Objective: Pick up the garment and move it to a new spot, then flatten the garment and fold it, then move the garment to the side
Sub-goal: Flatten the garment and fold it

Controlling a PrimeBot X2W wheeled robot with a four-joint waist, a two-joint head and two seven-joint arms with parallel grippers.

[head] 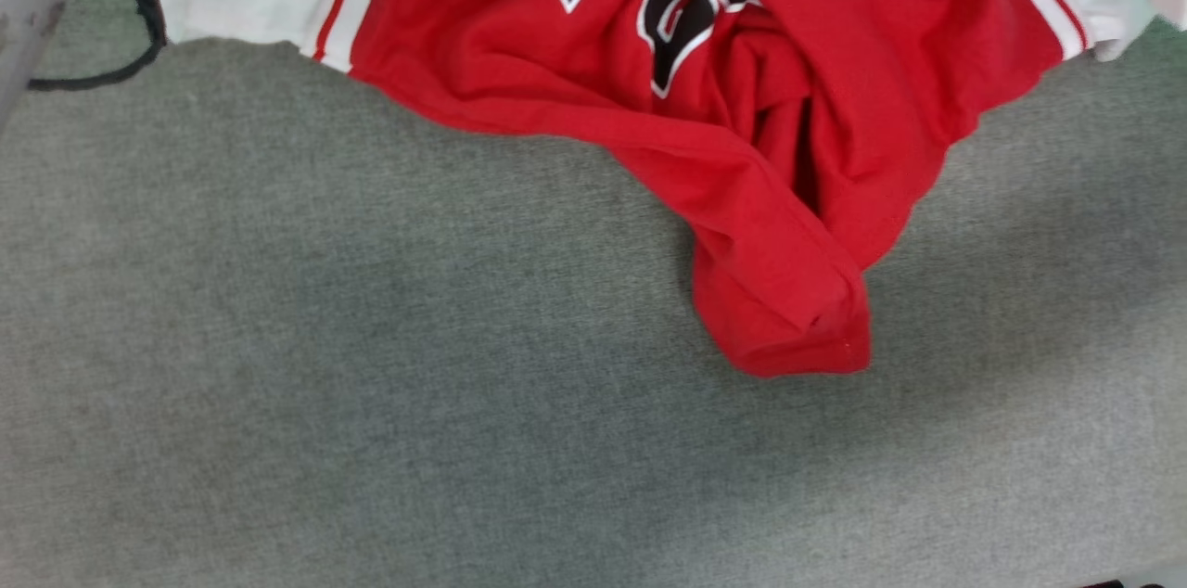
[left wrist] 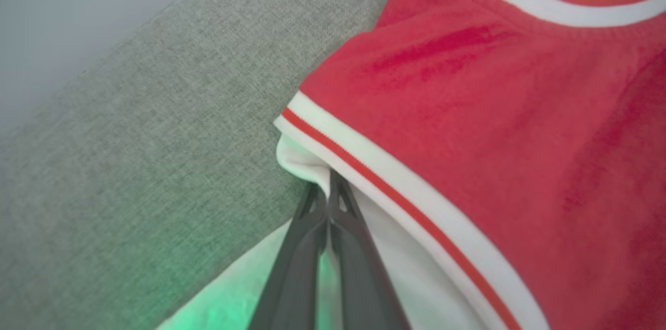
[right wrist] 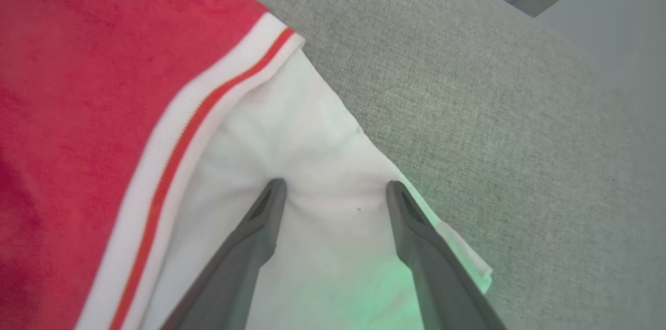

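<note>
Head view: the garment [head: 742, 152] lies bunched at the far side of the grey tabletop [head: 371, 384], one red fold trailing nearer, so it is not yet flattened. Left wrist view: the left tool [left wrist: 329, 184], reaching in low, is pinched together on white sleeve cloth beside the striped trim, probably to pull that side out. Right wrist view: the right tool [right wrist: 337, 189] stands apart over the other white sleeve, seemingly touching it, poised to close.
</note>
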